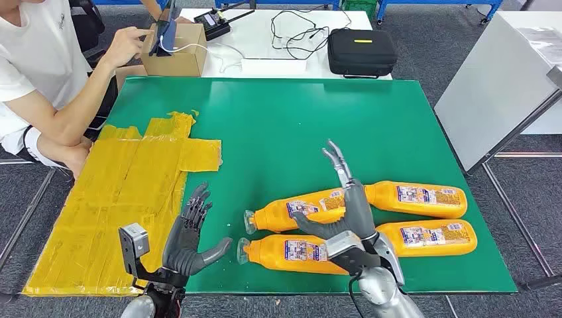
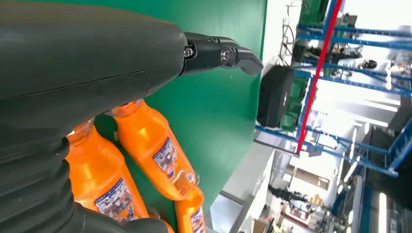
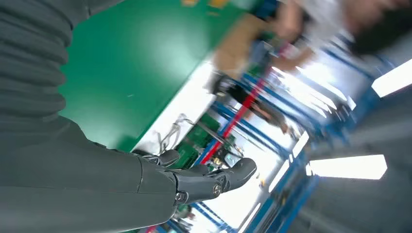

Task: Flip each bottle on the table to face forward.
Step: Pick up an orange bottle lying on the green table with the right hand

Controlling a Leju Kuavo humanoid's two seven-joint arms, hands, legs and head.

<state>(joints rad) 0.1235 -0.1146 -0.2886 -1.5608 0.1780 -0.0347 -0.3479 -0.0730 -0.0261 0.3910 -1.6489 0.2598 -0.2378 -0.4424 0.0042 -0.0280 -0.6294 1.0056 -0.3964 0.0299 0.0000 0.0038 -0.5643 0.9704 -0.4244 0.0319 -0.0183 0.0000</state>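
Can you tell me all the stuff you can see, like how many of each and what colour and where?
bottles: four, orange with labels, lying on the near right of the green mat
green mat: one, green, covering the table
taped patch: one, yellow, on the mat's left side
cardboard box: one, brown, beyond the mat's far left corner
black case: one, black, on the white table behind
cables: several, black and white, on the white table
person: one, white shirt, seated at the left
left hand: grey, fingers apart, holding nothing, left of the bottles
right hand: grey, fingers stretched above the bottles
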